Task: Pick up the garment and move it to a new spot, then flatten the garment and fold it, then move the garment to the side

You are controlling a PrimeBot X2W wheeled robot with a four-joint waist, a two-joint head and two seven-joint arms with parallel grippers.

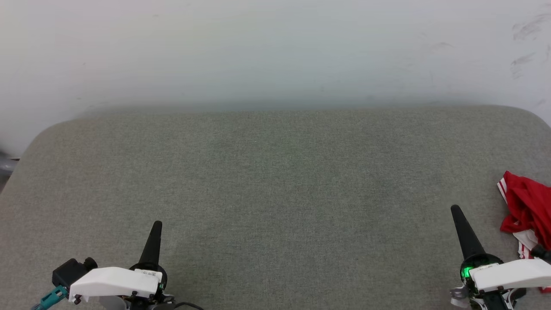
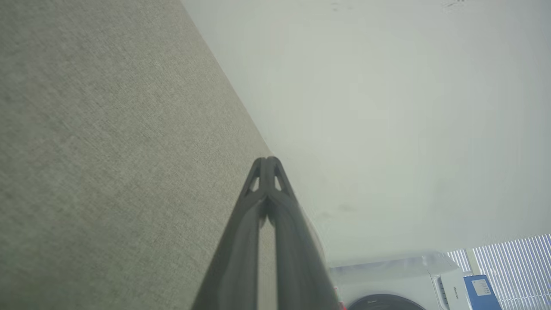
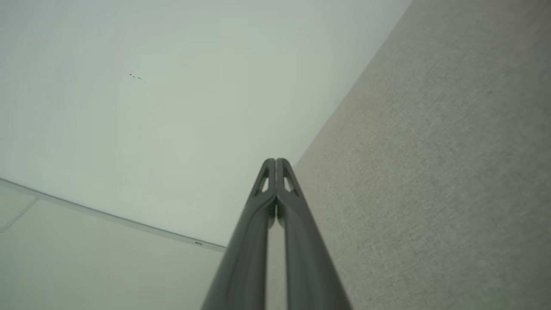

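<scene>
At the frame's right edge the jersey (image 1: 527, 206) lay crumpled on the cushion (image 1: 275, 181), while the left gripper (image 1: 157, 224) and right gripper (image 1: 454, 209) sat pinched together, empty.

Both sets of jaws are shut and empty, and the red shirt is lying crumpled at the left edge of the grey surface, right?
Not quite: the head view shows the garment crumpled at the right edge of the grey surface, near the right gripper. Both sets of jaws are indeed shut and empty.
</scene>
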